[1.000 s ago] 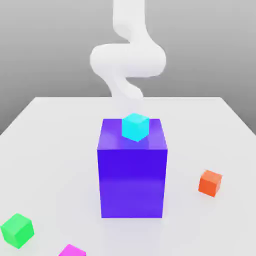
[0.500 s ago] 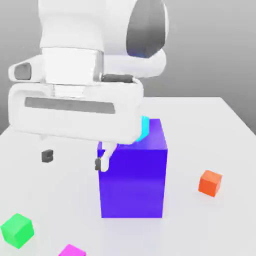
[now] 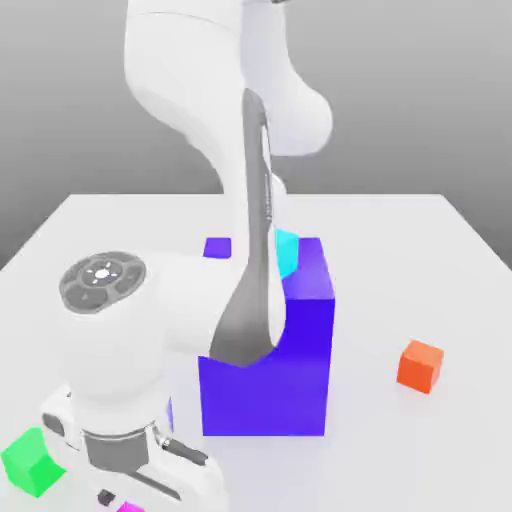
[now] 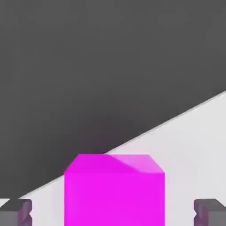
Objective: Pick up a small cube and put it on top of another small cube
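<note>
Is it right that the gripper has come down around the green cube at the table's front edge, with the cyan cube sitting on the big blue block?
Not quite. The cube between the gripper's fingers is the magenta cube, as the hand view shows; the green cube sits apart on the table. The cyan cube does sit on the big blue block.
</note>
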You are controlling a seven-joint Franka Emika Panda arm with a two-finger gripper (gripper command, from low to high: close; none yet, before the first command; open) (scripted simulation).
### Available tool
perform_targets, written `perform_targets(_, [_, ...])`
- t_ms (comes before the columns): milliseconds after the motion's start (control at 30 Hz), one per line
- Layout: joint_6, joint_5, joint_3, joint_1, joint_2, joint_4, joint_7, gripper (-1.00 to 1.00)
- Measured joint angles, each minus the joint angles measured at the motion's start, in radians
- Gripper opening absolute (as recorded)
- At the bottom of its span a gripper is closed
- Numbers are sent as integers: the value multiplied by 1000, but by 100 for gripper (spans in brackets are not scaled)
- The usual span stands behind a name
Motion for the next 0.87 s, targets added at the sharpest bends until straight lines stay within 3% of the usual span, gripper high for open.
perform_targets(167, [4,0,1,-1,6,1,0,-100])
perform_targets(300, [-89,-13,-11,7,-114,-26,9,-100])
perform_targets(533, [-181,-3,-113,-155,-280,-103,-210,-100])
perform_targets(700, [-72,51,-101,-213,-176,-110,-294,-100])
perform_targets(733, [-56,57,-97,-217,-159,-109,-298,100])
perform_targets(867, [-56,57,-97,-217,-159,-109,-298,100])
